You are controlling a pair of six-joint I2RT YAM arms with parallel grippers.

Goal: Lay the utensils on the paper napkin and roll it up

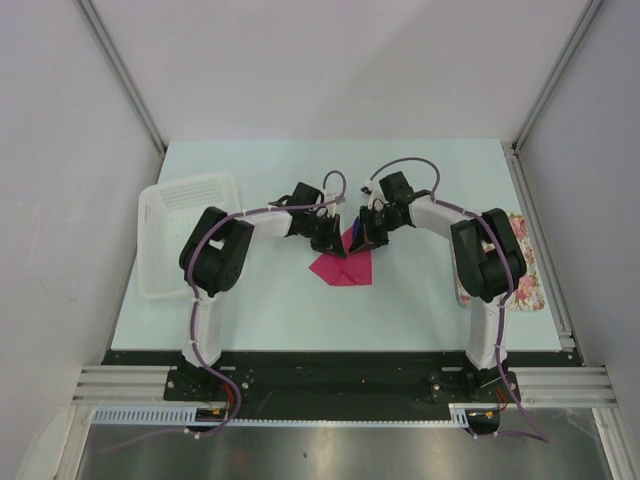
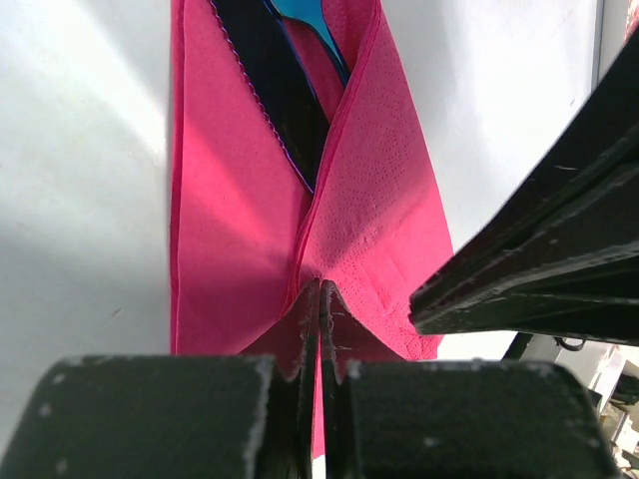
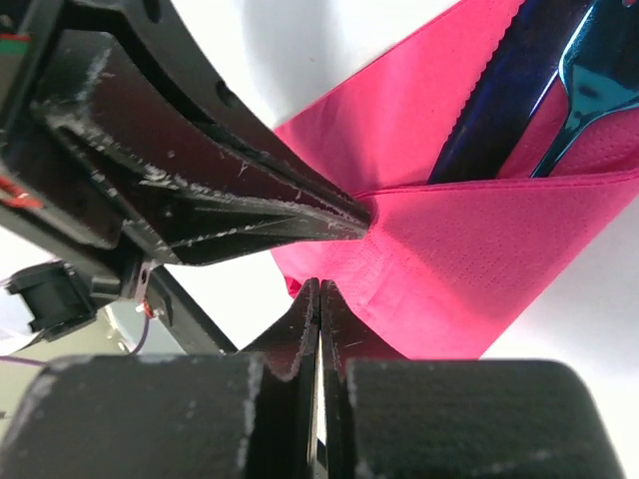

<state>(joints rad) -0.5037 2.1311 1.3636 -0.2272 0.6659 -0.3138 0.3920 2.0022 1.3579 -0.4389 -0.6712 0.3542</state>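
The pink paper napkin [image 1: 345, 265] lies mid-table, partly folded over the dark blue utensils. A serrated knife [image 2: 280, 90] and a fork [image 2: 312, 15] show in the open fold, and again as knife [image 3: 497, 95] and fork [image 3: 589, 90]. My left gripper [image 2: 319, 291] is shut on a raised fold of the napkin [image 2: 379, 220]. My right gripper [image 3: 319, 289] is shut at the napkin's [image 3: 449, 269] near edge, with paper creased toward its tips. In the top view both grippers meet over the napkin, left [image 1: 330, 237] and right [image 1: 366, 232].
A white basket [image 1: 165, 250] stands at the table's left side. A floral-patterned tray [image 1: 530, 270] lies at the right edge, partly behind the right arm. The right gripper's finger [image 2: 529, 259] crosses close beside my left jaws.
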